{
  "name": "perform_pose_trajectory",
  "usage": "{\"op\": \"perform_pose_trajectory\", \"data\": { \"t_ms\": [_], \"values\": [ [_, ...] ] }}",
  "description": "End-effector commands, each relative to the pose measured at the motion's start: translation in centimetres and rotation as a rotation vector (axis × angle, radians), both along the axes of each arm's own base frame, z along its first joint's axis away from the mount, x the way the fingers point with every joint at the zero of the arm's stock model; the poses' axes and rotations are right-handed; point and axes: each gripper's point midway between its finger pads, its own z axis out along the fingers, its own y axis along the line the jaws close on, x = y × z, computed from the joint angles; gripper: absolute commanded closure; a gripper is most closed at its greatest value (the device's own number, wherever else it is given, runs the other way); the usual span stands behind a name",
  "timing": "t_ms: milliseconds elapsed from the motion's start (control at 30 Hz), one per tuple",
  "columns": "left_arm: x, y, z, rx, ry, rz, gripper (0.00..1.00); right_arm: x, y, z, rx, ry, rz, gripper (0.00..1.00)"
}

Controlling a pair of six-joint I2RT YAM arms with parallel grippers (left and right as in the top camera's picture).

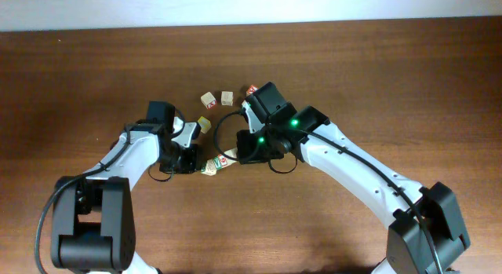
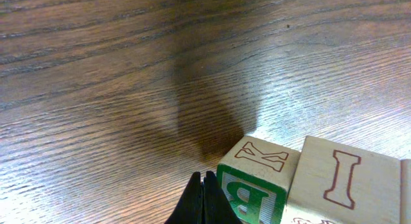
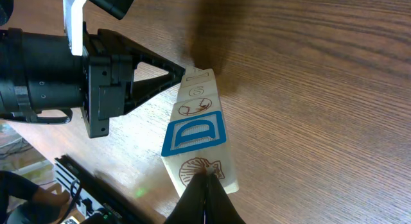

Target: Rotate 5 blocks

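A short column of blocks rises between my two grippers at mid table. In the left wrist view my left gripper (image 2: 203, 183) is shut and empty, its tips against the green "B" block (image 2: 252, 197), which has a pale block marked "I" (image 2: 343, 179) beside it. My right gripper (image 3: 207, 179) is also shut and empty, pressing on the shell face of the block with a blue "D" on top (image 3: 194, 139). Beyond it stand a block with a red digit (image 3: 196, 99) and the left gripper (image 3: 180, 74). From overhead, the column rises between the left gripper (image 1: 198, 166) and the right gripper (image 1: 235, 155).
Two pale cubes (image 1: 208, 100) (image 1: 227, 97) and a cube with a red-and-white face (image 1: 251, 89) sit further back. A yellow-faced cube (image 1: 205, 125) lies by the left wrist. Both arms crowd the middle of the brown wooden table (image 1: 376, 62).
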Motion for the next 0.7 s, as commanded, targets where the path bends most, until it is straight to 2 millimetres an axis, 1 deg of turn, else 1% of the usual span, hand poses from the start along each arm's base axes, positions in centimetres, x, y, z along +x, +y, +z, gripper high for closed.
{"op": "perform_pose_trajectory", "data": {
  "t_ms": [0, 433, 600, 667],
  "values": [
    [-0.6, -3.8, 2.0, -0.206, 0.017, -0.022, 1.00, -1.7, 1.5, -0.8, 0.003, 0.039, 0.038, 0.96],
    [-0.8, -4.4, 2.3, -0.240, 0.045, 0.008, 1.00, -1.6, 1.5, -0.9, -0.005, 0.035, 0.033, 0.96],
    [-1.4, -5.5, 2.3, -0.238, 0.050, -0.026, 1.00, -1.6, 1.5, -0.9, -0.005, 0.039, 0.027, 0.96],
    [-1.4, -5.5, 2.3, -0.238, 0.051, -0.028, 1.00, -1.6, 1.5, -0.9, -0.005, 0.039, 0.027, 0.96]
  ]
}}
